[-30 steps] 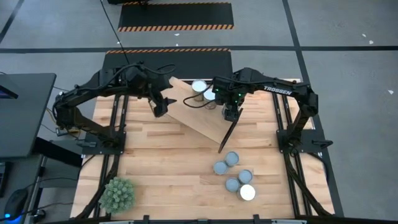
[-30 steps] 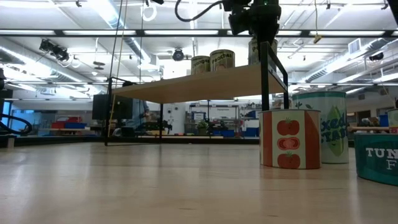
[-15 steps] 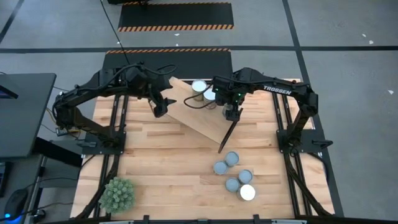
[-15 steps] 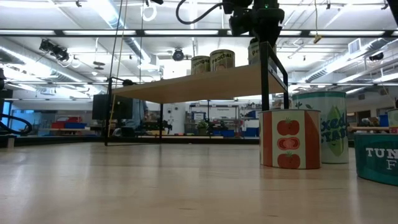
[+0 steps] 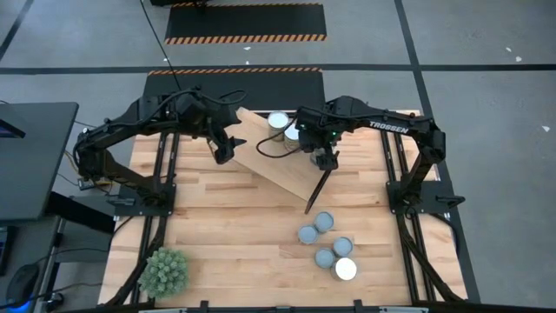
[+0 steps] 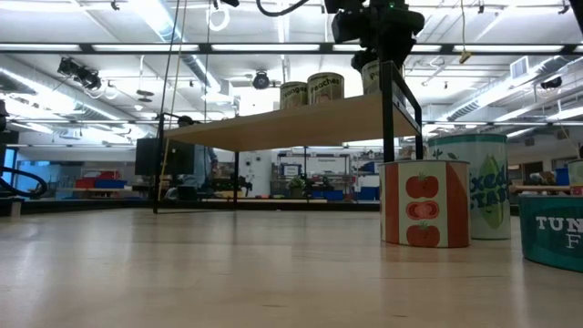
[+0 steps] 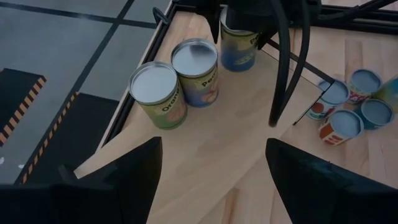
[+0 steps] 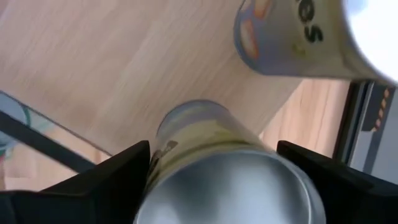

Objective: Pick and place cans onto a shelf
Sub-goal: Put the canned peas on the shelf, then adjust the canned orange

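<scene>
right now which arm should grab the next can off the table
The right. Its gripper is over the shelf, jaws open around a placed can, nearer the five cans on the table. The left gripper sits open at the shelf's far end.

**Colours and patterns on the desk**

Shelf (image 5: 274, 156): pale wood plank, thin black legs.
Desk (image 5: 226, 235): light butcher-block wood in strips.
Cans on the shelf (image 7: 177, 78): silver-white tops, yellow-green labels with orange print; the far one (image 7: 239, 50) carries a blue patch.
Cans on the desk (image 5: 326, 243): blue-grey tops, one white; the low view shows a white label with red tomatoes (image 6: 424, 214), a green-lettered one, a teal one.
Plant ball (image 5: 165, 271): spiky green.
Floor mat (image 5: 245, 22): black, orange-and-black hazard stripes.
</scene>
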